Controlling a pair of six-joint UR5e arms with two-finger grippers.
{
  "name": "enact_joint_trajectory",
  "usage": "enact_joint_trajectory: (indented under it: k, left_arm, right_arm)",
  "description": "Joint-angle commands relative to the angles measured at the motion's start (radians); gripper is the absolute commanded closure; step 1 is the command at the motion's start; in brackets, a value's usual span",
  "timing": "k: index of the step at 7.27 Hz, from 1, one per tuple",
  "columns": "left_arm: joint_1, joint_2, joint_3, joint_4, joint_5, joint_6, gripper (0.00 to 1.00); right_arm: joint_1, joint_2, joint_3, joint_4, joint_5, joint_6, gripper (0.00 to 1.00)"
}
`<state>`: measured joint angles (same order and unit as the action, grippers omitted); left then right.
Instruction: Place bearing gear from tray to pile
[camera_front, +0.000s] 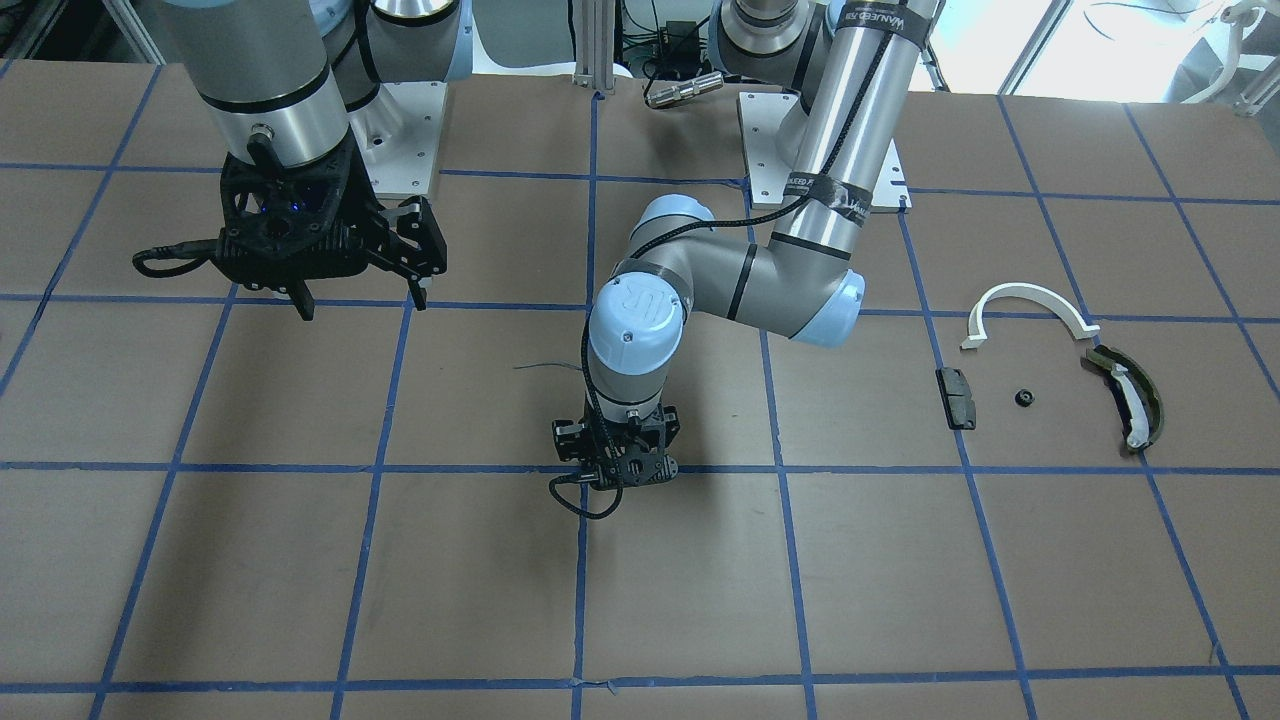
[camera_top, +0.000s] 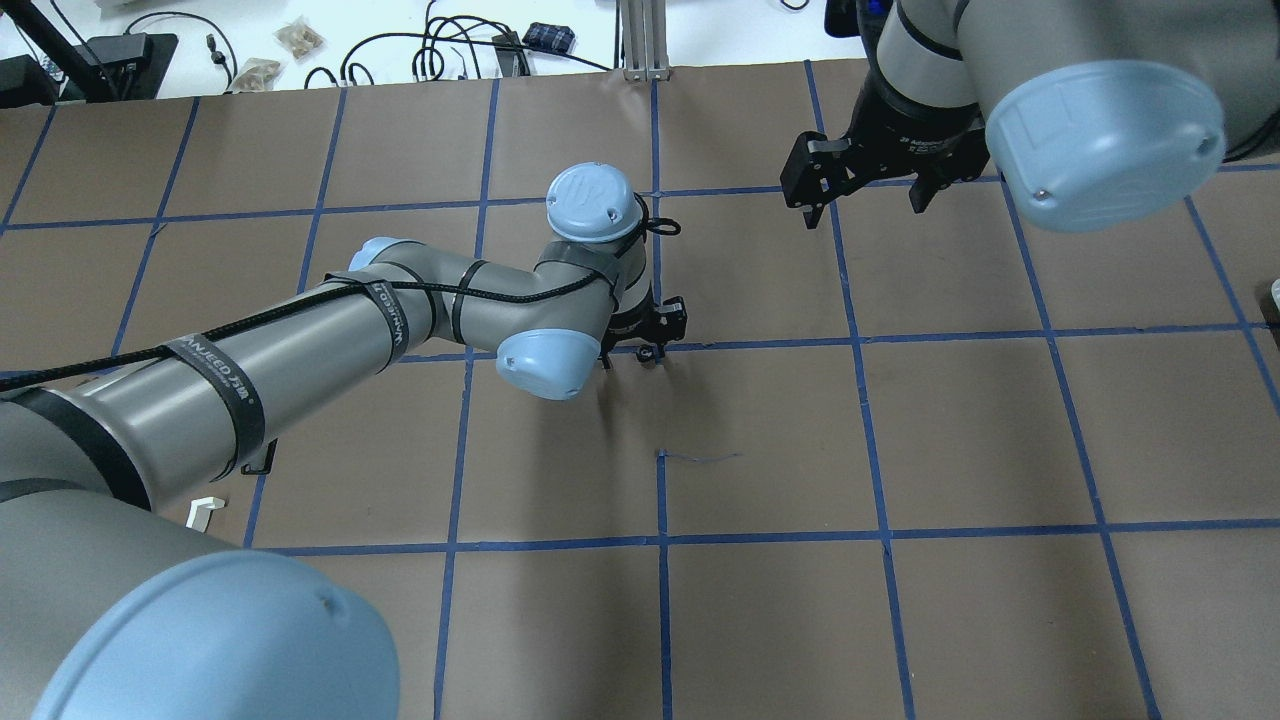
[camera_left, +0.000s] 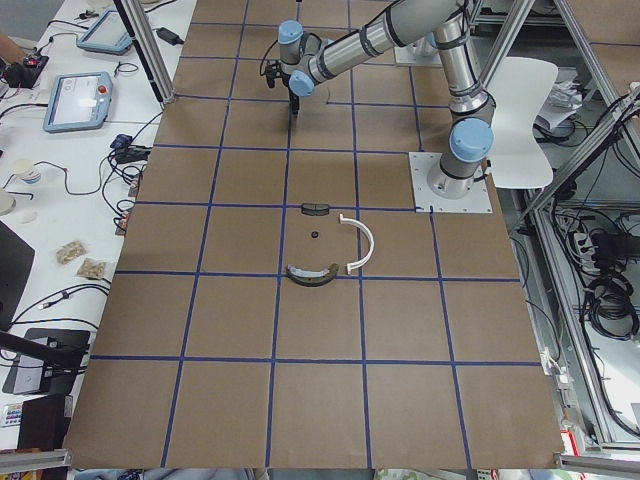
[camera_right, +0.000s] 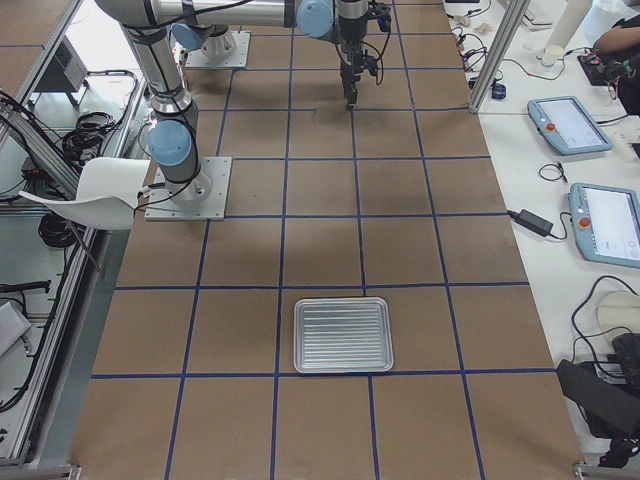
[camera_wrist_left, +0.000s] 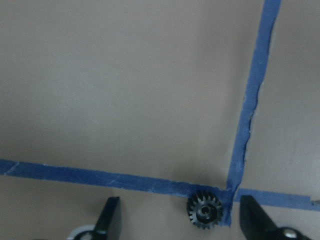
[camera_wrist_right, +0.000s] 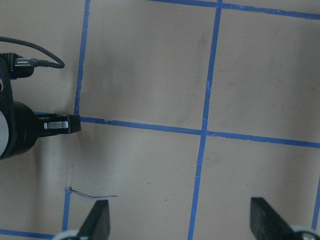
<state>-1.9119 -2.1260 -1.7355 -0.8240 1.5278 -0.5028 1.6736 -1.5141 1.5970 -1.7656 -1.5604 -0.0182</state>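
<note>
The bearing gear (camera_wrist_left: 205, 212) is seen lying flat on the table (camera_wrist_left: 125, 90), at a crossing of blue tape lines (camera_wrist_left: 250, 100). It is positioned between the left fingers (camera_wrist_left: 111, 217), nearer one than the other and touched by neither. These fingers are spread wide. The pile (camera_front: 1022, 398), made up of a white half-ring (camera_front: 1030, 298), an olive-green curved piece (camera_front: 1130, 395) and a dark block (camera_front: 957, 398), is located well apart from them. The right fingers (camera_front: 420, 290) are likewise spread, with nothing held.
</note>
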Motion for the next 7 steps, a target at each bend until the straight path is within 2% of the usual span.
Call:
enact_joint_trajectory:
  k: [1, 2, 3, 4, 5, 6, 7]
  left_arm:
    - [-0.006, 0.0, 0.001, 0.0, 0.0, 0.006, 0.68]
    - [-0.007, 0.003, 0.001, -0.001, -0.003, 0.007, 0.83]
    - [-0.006, 0.012, 0.001, -0.01, -0.002, 0.009, 0.88]
    - [-0.004, 0.033, 0.002, -0.02, 0.0, 0.013, 0.91]
    - [0.005, 0.043, 0.001, -0.024, 0.0, 0.015, 0.97]
    - [0.029, 0.076, 0.005, -0.071, 0.006, 0.079, 0.97]
    - [0.101, 0.128, 0.002, -0.171, 0.015, 0.172, 0.98]
  right_arm:
    - [0.0, 0.0, -0.009, -0.002, 0.002, 0.0, 0.0]
    - [0.0, 0.0, -0.018, -0.002, -0.004, 0.0, 0.0]
    - [0.0, 0.0, -0.022, 0.012, -0.006, 0.001, 0.0]
    - [-0.002, -0.001, -0.025, 0.034, -0.007, 0.003, 0.0]
    - [-0.006, -0.003, -0.026, 0.049, -0.006, 0.006, 0.0]
    - [-0.017, -0.003, -0.055, 0.111, -0.006, 0.007, 0.0]
    - [-0.029, 0.0, -0.078, 0.155, -0.006, 0.014, 0.0]
